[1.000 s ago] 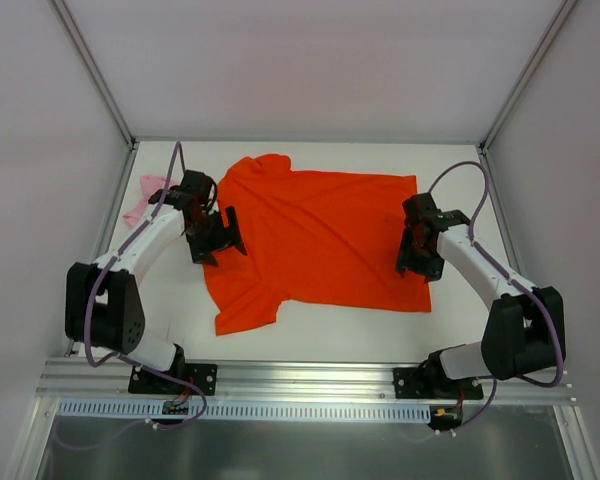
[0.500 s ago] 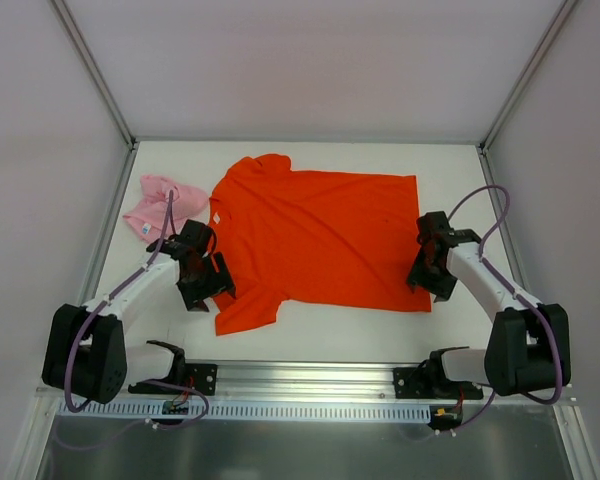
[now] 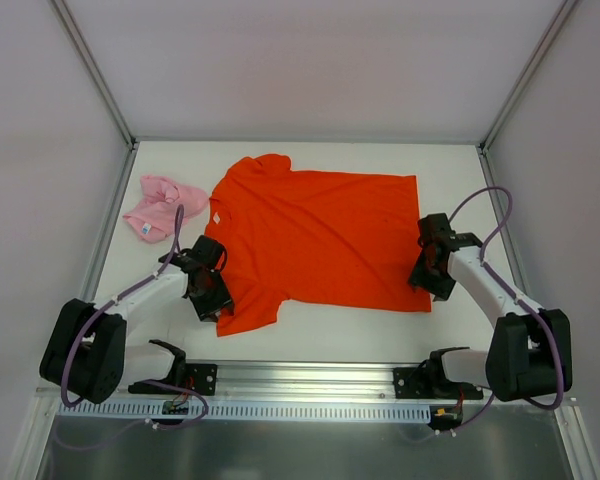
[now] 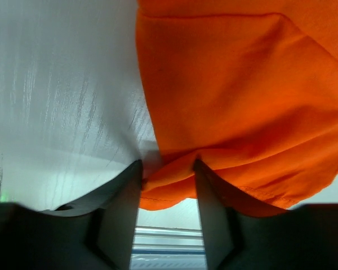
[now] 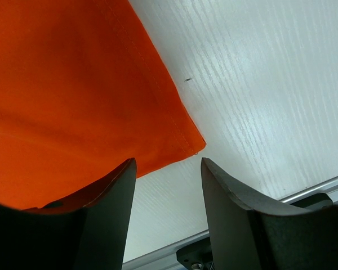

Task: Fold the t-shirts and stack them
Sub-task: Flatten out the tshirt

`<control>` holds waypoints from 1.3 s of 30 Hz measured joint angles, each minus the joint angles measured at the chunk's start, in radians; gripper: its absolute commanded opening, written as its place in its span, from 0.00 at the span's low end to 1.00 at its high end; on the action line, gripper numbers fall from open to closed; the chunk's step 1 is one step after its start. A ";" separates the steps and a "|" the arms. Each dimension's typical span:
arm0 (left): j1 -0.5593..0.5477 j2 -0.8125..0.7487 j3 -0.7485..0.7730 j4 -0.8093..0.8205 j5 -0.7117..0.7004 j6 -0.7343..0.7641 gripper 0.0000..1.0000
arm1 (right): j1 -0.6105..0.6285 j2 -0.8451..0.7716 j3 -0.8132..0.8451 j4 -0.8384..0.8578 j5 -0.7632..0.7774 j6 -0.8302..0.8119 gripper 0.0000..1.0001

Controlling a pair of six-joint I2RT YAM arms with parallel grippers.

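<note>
White table (image 3: 310,335) inside a white-walled bay with aluminium corner posts, arm bases at the 6 o'clock edge. Orange-red t-shirt (image 3: 320,240) lay spread flat across the middle, collar toward 9 o'clock, hem toward 3 o'clock, one sleeve at 12 and the other at 7. A few soft wrinkles, otherwise smooth. Pink t-shirt (image 3: 160,205) sat crumpled at 10 o'clock, just beside the orange collar; couldn't tell if they touched.

Left gripper (image 3: 215,295) was low at the 7 o'clock sleeve. The wrist view showed its jaws apart with a raised ridge of the sleeve's edge between them, cloth brushing both fingers (image 4: 121,208), and bare table to the left of that.

Right gripper (image 3: 430,272) was at the shirt's 4 o'clock hem corner, down near the table. Jaws were part open and nothing was pinched. In its wrist view the stitched corner lay flat on the table just ahead of the gap, with orange under the left finger and bare table under the right one.
</note>
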 measured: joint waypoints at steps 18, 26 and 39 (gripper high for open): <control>-0.203 -0.039 -0.029 -0.017 -0.041 -0.151 0.20 | -0.001 -0.042 -0.034 0.000 0.000 -0.034 0.52; -0.227 -0.152 -0.080 -0.097 -0.032 -0.204 0.15 | -0.001 -0.042 -0.036 0.000 0.000 -0.034 0.52; -0.228 -0.236 -0.018 -0.243 -0.031 -0.188 0.87 | 0.043 -0.042 -0.014 -0.022 0.003 -0.041 0.53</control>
